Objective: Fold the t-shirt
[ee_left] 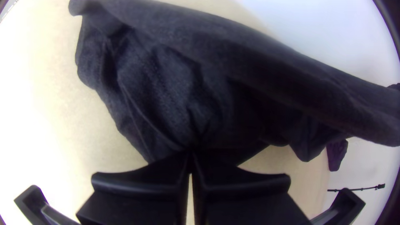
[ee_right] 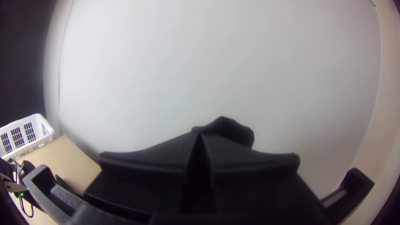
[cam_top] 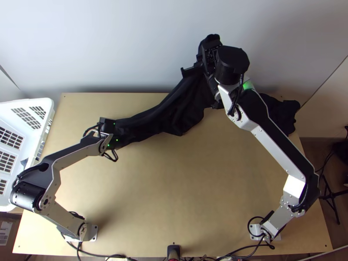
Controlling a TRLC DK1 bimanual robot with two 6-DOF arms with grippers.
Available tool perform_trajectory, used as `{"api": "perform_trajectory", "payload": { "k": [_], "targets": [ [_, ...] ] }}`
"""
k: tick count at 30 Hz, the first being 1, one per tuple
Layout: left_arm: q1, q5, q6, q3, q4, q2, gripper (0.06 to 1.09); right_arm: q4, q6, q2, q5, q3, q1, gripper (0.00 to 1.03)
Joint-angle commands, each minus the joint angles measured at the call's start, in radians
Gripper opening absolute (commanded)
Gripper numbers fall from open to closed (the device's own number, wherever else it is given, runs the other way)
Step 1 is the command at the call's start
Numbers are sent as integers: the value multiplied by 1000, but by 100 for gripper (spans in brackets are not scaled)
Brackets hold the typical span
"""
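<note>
The black t-shirt [cam_top: 184,109] is pinched by the left gripper [ee_left: 190,156] at left and the raised right gripper [ee_right: 200,135] farther right, apparently for straightening.

Top view: a pale label [cam_top: 5,232] is lying on a brown surface [cam_top: 16,226] at the lower left edge, bearing marks too small to read. Across the three views, no text, brand, number or sign is appearing legibly.
</note>
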Motion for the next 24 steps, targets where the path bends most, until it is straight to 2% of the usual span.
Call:
{"api": "perform_trajectory", "payload": {
  "k": [1,10,16,20,24],
  "targets": [
    [52,-11,6,2,-12,-28,9,0,-3,-13,0,-3,-1,3],
    [162,-10,31,94,-179,-255,9,-3,7,-36,0,-49,-15,3],
    [236,4,45,203,-253,-370,9,-14,34,-76,0,-193,-15,3],
    [302,13,32,292,-300,-398,9,-35,79,-114,0,-302,-23,3],
    [368,53,3,341,-294,-444,9,-130,149,-154,-28,-375,-43,3]
  ]
}}
